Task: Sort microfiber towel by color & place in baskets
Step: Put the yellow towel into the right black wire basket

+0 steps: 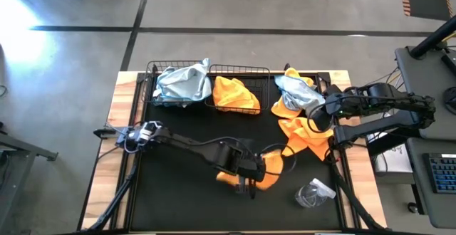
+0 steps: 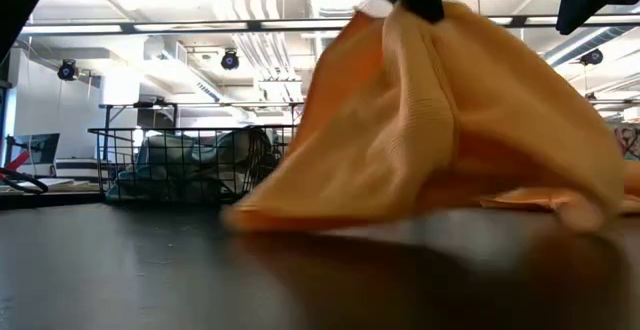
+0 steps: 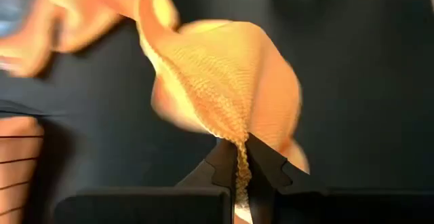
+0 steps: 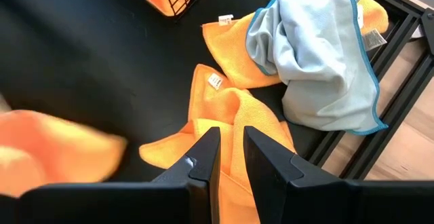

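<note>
Near the table's middle front, my left gripper [image 1: 251, 184] is shut on an orange microfiber towel [image 2: 440, 120] that drapes below it. Two black wire baskets stand at the far edge: the left one [image 1: 153, 75] holds a blue-grey towel [image 1: 182, 84], the right one [image 1: 242, 70] an orange towel [image 1: 235, 94]. At the right lies a pile with a blue-grey towel [image 4: 319, 54] on top of orange towels [image 4: 237, 115]. My right gripper [image 4: 232, 139] hovers over that pile, its fingers a little apart with nothing between them. My left gripper pinches a bunched peak of the orange towel [image 3: 237, 146] between its two fingertips, coming slanting down from above. The towel hangs below the fingers like a tent, and its lower edge [image 2: 300, 215] is just clear of the black mat.
A clear plastic spray bottle [image 1: 313, 194] lies at the front right of the black mat [image 1: 178, 192]. The mat between the baskets and the left arm is bare. Wooden table edges [image 1: 121, 121] frame the mat on both sides.
</note>
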`<state>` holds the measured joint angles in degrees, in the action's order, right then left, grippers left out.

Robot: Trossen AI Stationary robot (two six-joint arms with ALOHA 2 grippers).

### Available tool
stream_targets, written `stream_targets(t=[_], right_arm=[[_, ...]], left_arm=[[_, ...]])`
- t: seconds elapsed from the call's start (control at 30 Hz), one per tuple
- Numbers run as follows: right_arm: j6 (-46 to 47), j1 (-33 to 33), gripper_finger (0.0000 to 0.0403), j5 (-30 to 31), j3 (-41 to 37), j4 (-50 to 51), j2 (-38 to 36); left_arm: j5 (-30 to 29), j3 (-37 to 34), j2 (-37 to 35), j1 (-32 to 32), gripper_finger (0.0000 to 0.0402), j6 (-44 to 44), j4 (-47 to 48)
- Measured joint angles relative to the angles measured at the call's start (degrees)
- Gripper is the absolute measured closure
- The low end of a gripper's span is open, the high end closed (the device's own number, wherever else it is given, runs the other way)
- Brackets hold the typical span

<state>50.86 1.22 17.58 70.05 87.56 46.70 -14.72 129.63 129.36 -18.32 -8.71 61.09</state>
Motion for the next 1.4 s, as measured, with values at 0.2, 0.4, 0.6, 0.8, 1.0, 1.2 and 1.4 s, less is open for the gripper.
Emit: stream_targets(t=[0.2,0.4,0.6,0.8,1.0,1.2,1.4], right_arm=[[-0.47,0.01,0.0344,0.00,-0.01,0.01,0.00],[-0.47,0.01,0.0344,0.02,-0.01,0.02,0.00],[-0.19,0.01,0.0344,0.45,-0.01,0.01,0.00],[0.14,-0.01,0.0344,0.46,-0.01,0.01,0.00],[0.14,0.01,0.0344,0.48,-0.12,0.03,0.31],[1.89,0.00,0.0344,0.56,-1.30,-0.06,1.01],[3.20,0.01,0.0344,0.56,-4.44,-0.18,1.53]], left_arm=[[-8.12,5.33,-0.43,1.22,0.0402,0.12,2.98],[-10.40,5.32,-1.05,3.56,0.0402,-1.29,3.88],[-13.09,5.32,-1.05,6.81,0.0402,-0.38,4.18],[-15.04,5.32,-1.15,11.70,0.0402,2.72,4.14],[-15.37,5.32,-1.68,17.63,0.0401,5.78,2.25],[-15.37,5.32,-3.71,23.86,0.0401,9.93,-0.84],[-15.28,5.34,-5.07,29.90,0.0401,14.56,-4.34]])
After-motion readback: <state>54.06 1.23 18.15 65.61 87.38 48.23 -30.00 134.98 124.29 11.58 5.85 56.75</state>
